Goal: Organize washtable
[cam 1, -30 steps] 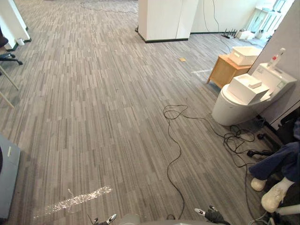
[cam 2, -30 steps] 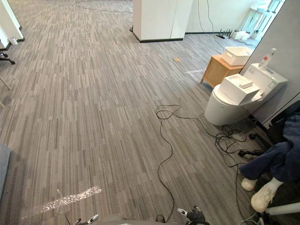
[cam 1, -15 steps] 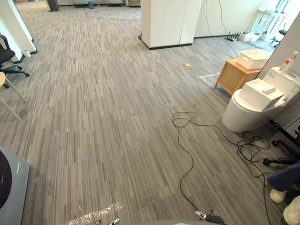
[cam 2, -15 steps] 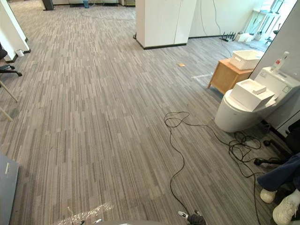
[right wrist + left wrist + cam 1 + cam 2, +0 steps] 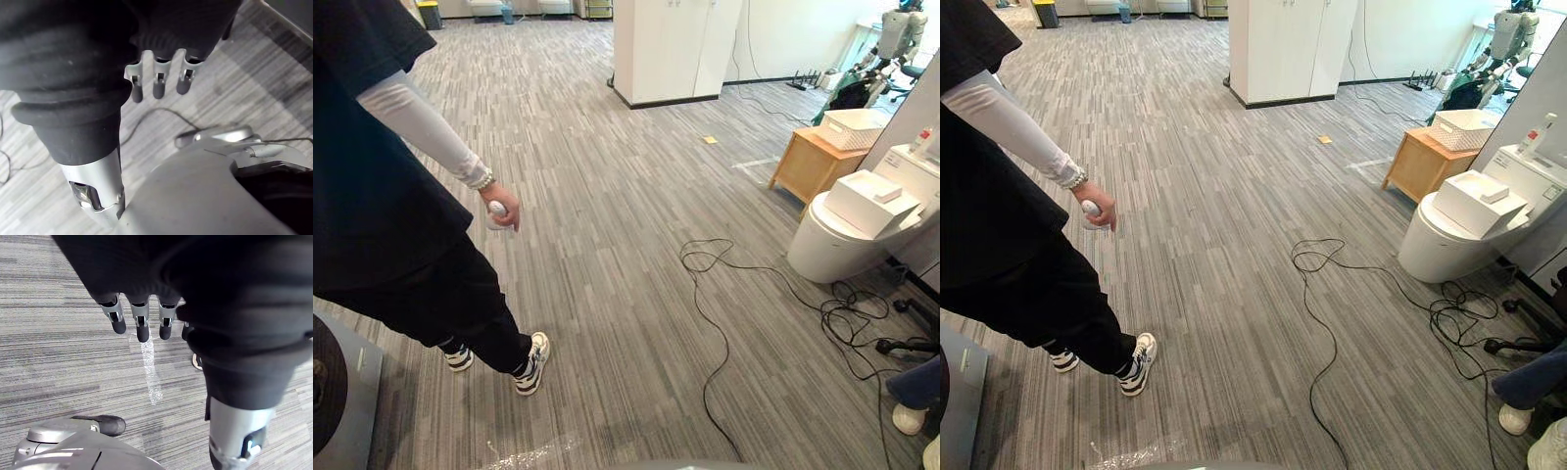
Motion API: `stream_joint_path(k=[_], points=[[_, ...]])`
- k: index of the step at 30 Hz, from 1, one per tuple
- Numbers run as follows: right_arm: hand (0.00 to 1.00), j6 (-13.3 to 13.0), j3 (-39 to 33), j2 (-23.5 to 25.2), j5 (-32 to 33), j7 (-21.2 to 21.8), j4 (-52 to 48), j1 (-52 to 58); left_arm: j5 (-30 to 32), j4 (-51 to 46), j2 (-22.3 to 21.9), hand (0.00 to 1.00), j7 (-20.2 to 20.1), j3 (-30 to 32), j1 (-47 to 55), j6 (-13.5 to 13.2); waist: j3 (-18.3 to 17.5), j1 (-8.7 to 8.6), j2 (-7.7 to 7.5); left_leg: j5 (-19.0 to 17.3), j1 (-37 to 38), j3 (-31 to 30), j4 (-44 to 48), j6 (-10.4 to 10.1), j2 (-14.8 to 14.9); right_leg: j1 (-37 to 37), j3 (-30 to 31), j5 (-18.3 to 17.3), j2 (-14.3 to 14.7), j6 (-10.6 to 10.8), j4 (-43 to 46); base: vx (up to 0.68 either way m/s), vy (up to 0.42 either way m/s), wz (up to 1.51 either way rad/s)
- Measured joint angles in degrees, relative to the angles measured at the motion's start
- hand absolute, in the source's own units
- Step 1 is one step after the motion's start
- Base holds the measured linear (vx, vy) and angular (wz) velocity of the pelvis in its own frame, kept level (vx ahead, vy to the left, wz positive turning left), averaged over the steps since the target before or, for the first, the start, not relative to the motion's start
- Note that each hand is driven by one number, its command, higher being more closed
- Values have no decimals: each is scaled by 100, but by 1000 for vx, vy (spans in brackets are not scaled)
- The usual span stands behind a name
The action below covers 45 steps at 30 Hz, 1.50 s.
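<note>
Stepping across the grey striped floor (image 5: 607, 245) at 9 o'clock, a person (image 5: 391, 245) in a black top, white sleeve and black trousers is cut off by the frame above the shoulder. The person's hand (image 5: 505, 204) holds a small white object (image 5: 496, 208), too small to identify. The task's wooden counter (image 5: 803, 164) stands well away at 2 o'clock, against a grey wall, carrying a white basket (image 5: 855, 128) whose contents are hidden by its rim. Just beside it, at 3 o'clock, is a white toilet (image 5: 832, 255) with a white box (image 5: 869, 201) on its lid and a slim bottle (image 5: 1536, 135) on the tank behind. A white column (image 5: 671, 49) rises at 12 o'clock. At 4 o'clock a second person (image 5: 1528, 380) shows as no more than a blue trouser leg and a white shoe (image 5: 1513, 419) at the frame's edge. A grey platform (image 5: 357, 392) with a dark disc is clipped at 8 o'clock, and a crumpled strip of clear film (image 5: 533, 452) lies on the floor at 6 o'clock. In the wrist views the left hand (image 5: 142, 325) and right hand (image 5: 159, 83) hang over the floor, fingers straight and apart, gripping nothing and far from the counter.
</note>
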Motion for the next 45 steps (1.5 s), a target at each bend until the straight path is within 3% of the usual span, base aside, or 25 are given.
stream_joint_path(k=[3, 6, 8, 10, 15, 18, 21, 23, 24, 25, 26, 27, 29, 31, 33, 35, 36, 38, 39, 40, 41, 42, 43, 44, 45], points=[[0, -9, 55, 7, -7, 24, -6, 5, 157, -1, 42, 0, -2, 169, -2, 9, -1, 13, -60, -70, -100, 32, 16, 11, -15, -92, 33, -13, -12, 17, -1, 11, -11, -7], [0, -49, 213, 59, -25, 79, -55, 17, 174, -1, 65, 0, 2, 445, -3, 46, -14, 36, -193, -126, -264, 52, 37, 63, -36, -231, 39, -42, -36, 48, 7, 56, -12, -2], [0, -88, 258, 144, -97, 124, -62, 18, 230, -2, 119, 0, 4, 627, -5, 54, 7, 42, -372, -265, -396, -35, 315, 102, -99, -205, -62, -46, -103, 84, 10, 152, 2, 16], [0, -106, 265, 145, -180, 128, -65, 14, 286, -3, 131, 0, 9, 667, -11, 57, 7, 96, -411, -424, -461, -60, 516, 140, -123, -148, -120, -46, -120, 82, 12, 146, 31, 12], [0, -116, 437, 88, -220, 143, -67, -29, 288, -70, 52, 0, 11, 719, -131, 52, 53, 158, -298, -704, -593, -166, 968, 188, -73, -116, -194, 123, -100, -3, 166, 114, 25, 12], [0, -117, 435, -5, -214, 130, -119, -132, 276, -103, -52, 0, 12, 899, -221, 53, 212, 189, -110, -1231, -986, -160, 1978, 240, 158, -120, -259, 456, 108, -46, 274, 32, 57, -5], [0, -117, 407, -14, -193, 131, -263, -113, 267, -185, -87, 0, 12, 901, -230, 52, 333, 235, 46, -1887, -1325, -182, 2849, 290, 338, -147, -307, 423, 270, 3, 552, -44, 95, -11], [0, -116, 360, -39, -153, 126, -447, 30, 246, -293, -162, 0, 14, 901, -208, 57, 372, 347, 73, -2259, -1358, -169, 3138, 414, 363, -547, -398, 78, 249, 41, 1544, -96, 121, -19], [0, -122, 343, -35, -96, 125, -533, 94, 228, -295, -161, 0, 13, 900, -196, 58, 386, 337, 51, -2307, -1319, -169, 3180, 434, 333, -773, -419, -67, 181, -39, 2159, 8, 109, 1], [0, -163, 246, 49, -29, 130, -711, 208, 172, -294, -152, 0, 9, 899, -156, 66, 426, 311, -13, -2377, -1140, -181, 3184, 466, 227, -1294, -366, -250, 78, -309, 3541, 74, 125, 24], [0, -193, 241, 75, 11, 136, -799, 285, 154, -296, -122, 0, 8, 902, -89, 69, 431, 296, -39, -2446, -925, -202, 3135, 502, 153, -1657, -299, -466, 118, -427, 4697, 142, 119, 23], [0, -212, 234, 76, 9, 140, -774, 291, 155, -296, -143, 0, 8, 909, -80, 72, 438, 307, -54, -2450, -771, -205, 3038, 512, 119, -1771, -306, -601, 166, -402, 5062, 239, 127, 23], [0, -229, 97, 109, 13, 147, -699, 323, 156, -295, -208, 0, 10, 1151, -36, 72, 432, 267, -40, -2285, -176, -464, 2449, 557, 26, -1991, -685, -1130, 461, -326, 5120, 340, 88, 51], [0, -222, -31, 106, 4, 152, -724, 313, 157, -360, -301, 0, 10, 1360, -113, 69, 448, 182, -11, -2160, 145, -765, 2005, 554, 26, -2324, -981, -1355, 760, -353, 4598, 427, 37, 81], [0, -208, -91, 81, 6, 130, -750, 326, 160, -356, -438, 0, 5, 1340, -209, 72, 549, 152, 142, -2162, 463, -1022, 1690, 543, 125, -2790, -1186, -1358, 981, -401, 3957, 465, 14, 85], [0, -154, -113, 49, 9, 106, -902, 422, 160, -369, -566, 0, 3, 1314, -331, 68, 702, 146, 343, -2235, 976, -1266, 1467, 407, 259, -3293, -1256, -812, 982, -490, 2677, 533, 13, 93], [0, -138, -124, 91, 12, 101, -910, 443, 156, -380, -571, 0, 11, 1318, -350, 69, 716, 150, 331, -2255, 1097, -1308, 1467, 371, 257, -3383, -1246, -636, 952, -527, 2378, 593, -10, 86], [0, -104, -136, 164, 11, 90, -971, 484, 151, -453, -573, 0, 11, 1351, -335, 65, 724, 143, 254, -2381, 1502, -1469, 1663, 141, 277, -3572, -1338, -142, 855, -884, 1930, 823, -86, 75], [0, -90, -274, 126, -3, 111, -972, 503, 159, -442, -595, 0, 4, 1430, -344, 67, 631, 83, 399, -2401, 1512, -1545, 2071, -81, 499, -3652, -1394, 766, 888, -1041, 2321, 1083, -151, 48], [0, -81, -355, 62, -2, 119, -972, 449, 159, -448, -683, 0, -8, 1541, -395, 71, 582, 125, 531, -2288, 1429, -1511, 2264, -269, 651, -3682, -1501, 575, 964, -1105, 2549, 932, -131, 33], [0, -80, -464, 84, 5, 109, -994, 369, 159, -463, -738, 0, -10, 1632, -476, 69, 568, 133, 506, -2046, 1300, -1468, 2510, -563, 682, -3681, -1529, 370, 972, -1152, 2697, 919, -130, 12], [0, -94, -563, 125, 9, 75, -1032, 254, 164, -590, -922, 0, -16, 1943, -638, 75, 662, 69, 468, -634, 1058, -1450, 3087, -111, 386, -3666, -1596, 93, 677, -1425, 3389, 701, -105, 33], [0, -117, -533, 113, 5, 89, -1080, 277, 165, -592, -978, 0, -12, 2059, -722, 73, 734, -20, 375, 140, 1026, -1395, 3329, -13, 249, -3663, -1712, -129, 637, -1414, 3806, 842, -227, -9], [0, -104, -508, 48, 8, 118, -1205, 306, 166, -570, -992, 0, 12, 2255, -447, 88, 567, 69, 633, 1416, 906, -1224, 3946, -286, 322, -2980, -1901, -218, 1158, -1240, 2900, 632, -251, -17], [0, -99, -472, 77, 2, 114, -1255, 382, 179, -586, -943, 0, -14, 2246, -386, 78, 571, 10, 557, 1130, 694, -895, 4602, -314, 417, -2450, -1888, -457, 1272, -1626, 2243, 768, -368, -59]])
